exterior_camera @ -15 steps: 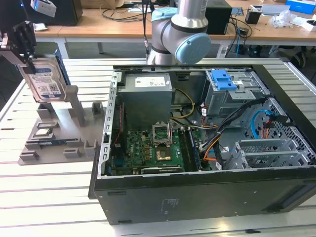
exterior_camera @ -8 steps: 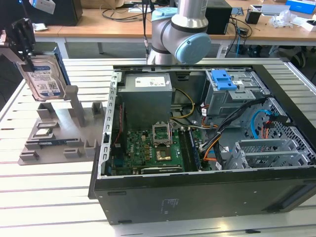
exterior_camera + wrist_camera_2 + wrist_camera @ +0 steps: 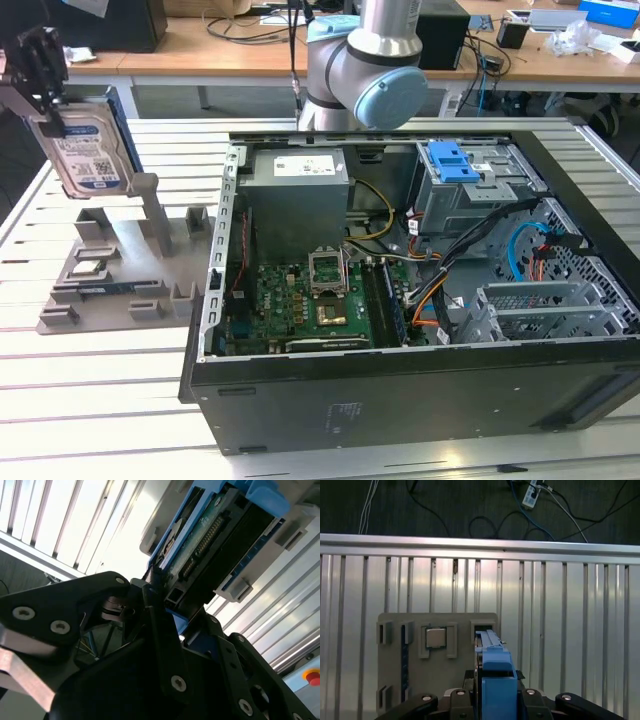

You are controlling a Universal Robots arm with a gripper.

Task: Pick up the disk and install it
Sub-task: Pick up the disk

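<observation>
Gripping the disk [image 3: 95, 155] by its upper end, end effector [image 3: 48, 100] clenched on it; disk hangs on edge, label showing, just above the grey holder fixture [image 3: 110, 285] on the table [image 3: 90, 400], at 10 o'clock from the open computer case [image 3: 400, 390]; on-edge hold probably matches the fixture's slot; drive cage [image 3: 480, 195] well apart, at the case's 4 o'clock.
</observation>
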